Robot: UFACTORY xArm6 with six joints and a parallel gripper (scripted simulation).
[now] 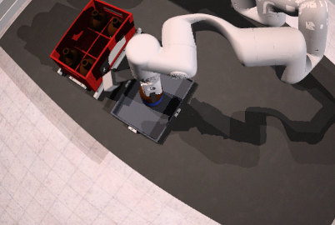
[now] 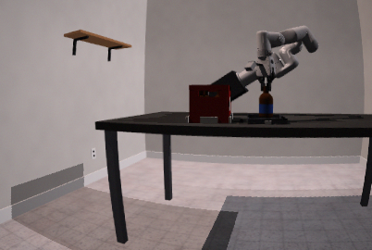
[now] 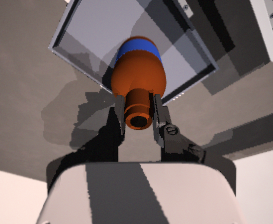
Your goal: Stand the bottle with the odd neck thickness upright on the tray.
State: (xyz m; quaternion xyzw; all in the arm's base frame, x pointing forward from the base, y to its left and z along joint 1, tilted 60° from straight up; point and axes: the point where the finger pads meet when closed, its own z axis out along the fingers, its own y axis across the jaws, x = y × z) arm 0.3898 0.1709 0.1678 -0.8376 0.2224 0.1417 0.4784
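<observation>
A brown bottle with a blue band (image 1: 151, 95) stands upright on the grey tray (image 1: 155, 107). My gripper (image 3: 138, 104) is shut on its neck from above. The wrist view shows the bottle's mouth (image 3: 138, 108) between the two fingers, with the tray beneath it. In the side view the bottle (image 2: 265, 104) rests on the tray (image 2: 265, 118) under the gripper (image 2: 266, 84). The red crate (image 1: 92, 41) at the left holds several brown bottles in its cells (image 1: 96, 18).
The crate (image 2: 209, 104) stands close to the tray's left side on the black table. The arm's white links (image 1: 250, 36) stretch over the table's right half. The table's front edge runs just below the tray.
</observation>
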